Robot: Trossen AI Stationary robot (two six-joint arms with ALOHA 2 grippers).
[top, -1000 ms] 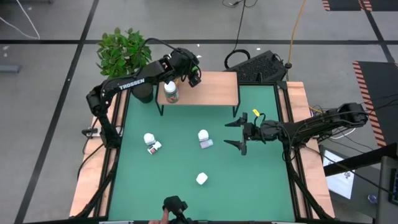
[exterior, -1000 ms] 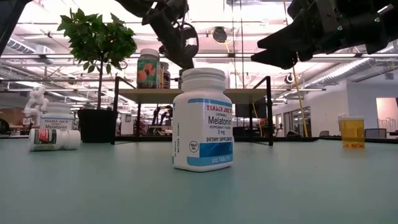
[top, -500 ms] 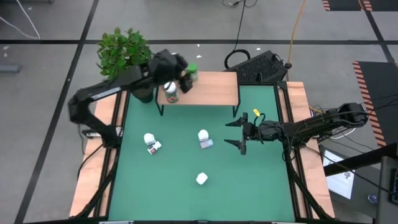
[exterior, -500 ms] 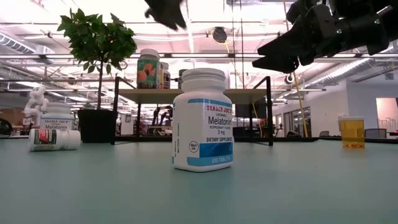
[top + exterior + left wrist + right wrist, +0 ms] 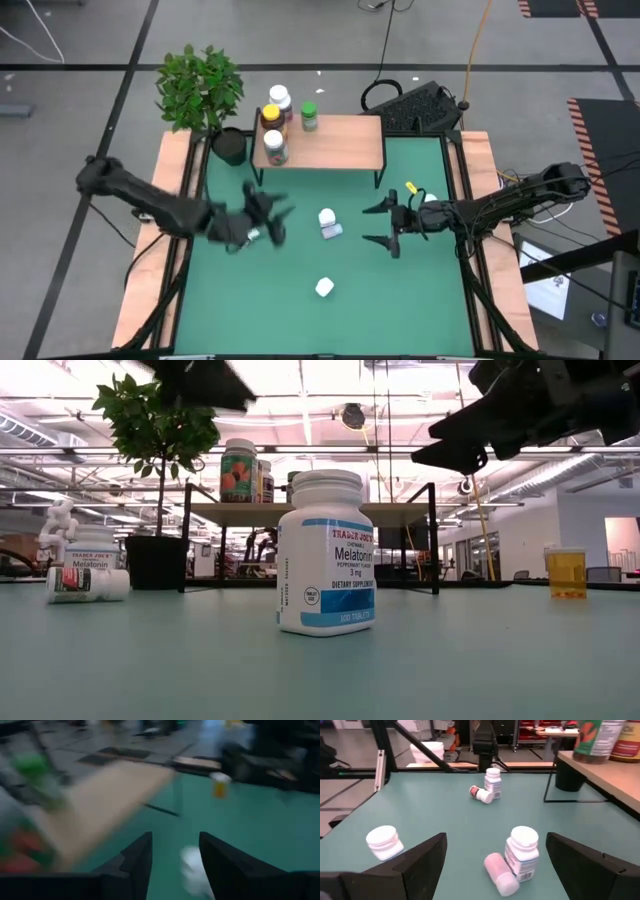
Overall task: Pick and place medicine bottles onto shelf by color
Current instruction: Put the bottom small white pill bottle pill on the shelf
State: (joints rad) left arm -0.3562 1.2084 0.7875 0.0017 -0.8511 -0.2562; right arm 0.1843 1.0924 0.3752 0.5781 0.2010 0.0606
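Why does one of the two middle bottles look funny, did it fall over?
Yes, one fell. In the right wrist view the pink-capped bottle lies on its side on the table, touching the upright white-capped bottle.

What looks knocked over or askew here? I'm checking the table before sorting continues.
Two bottles lie on their sides: a pink-tinted bottle beside the upright white-capped bottle at mid-table, and a red-labelled bottle against another upright one near the left claw. The bottles on the shelf stand upright.
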